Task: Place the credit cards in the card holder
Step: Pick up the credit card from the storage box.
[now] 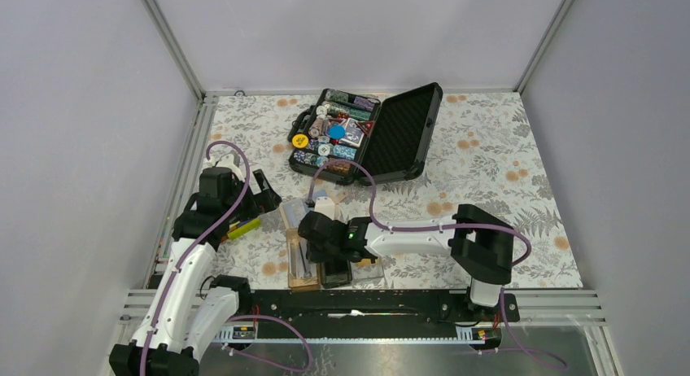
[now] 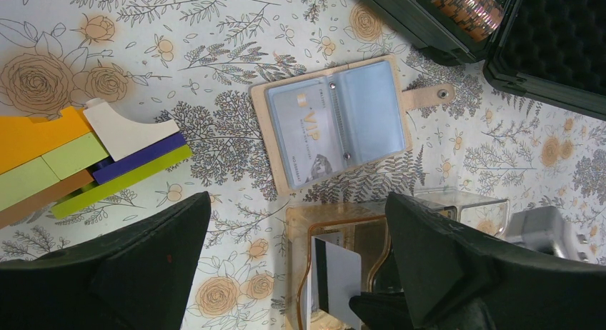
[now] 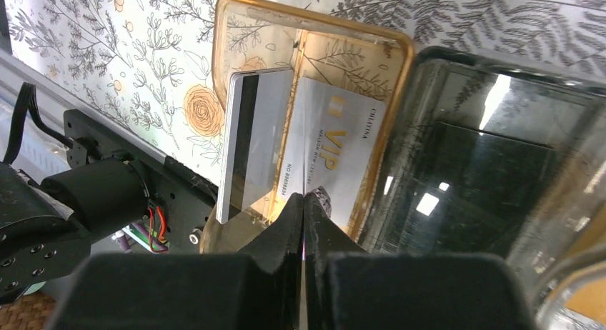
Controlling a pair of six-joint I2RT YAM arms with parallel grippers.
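We're seeing the right pincer (image 3: 304, 226) pressed together, a thin card pinched edge-on between its tips, hovering right above the amber tray. Two credit cards (image 3: 261, 130) are sitting inside that tray, one stripe-up, one VIP-face-up. The left pincer (image 2: 296, 201) is hanging spread wide near the holder. The card holder, an open wallet (image 2: 332, 123), is lying on the surface (image 2: 214, 30) just beyond the tray.

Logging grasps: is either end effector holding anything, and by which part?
Left end effector: open, empty. Right end effector: shut on a credit card above the amber tray, pinched between the fingertips.
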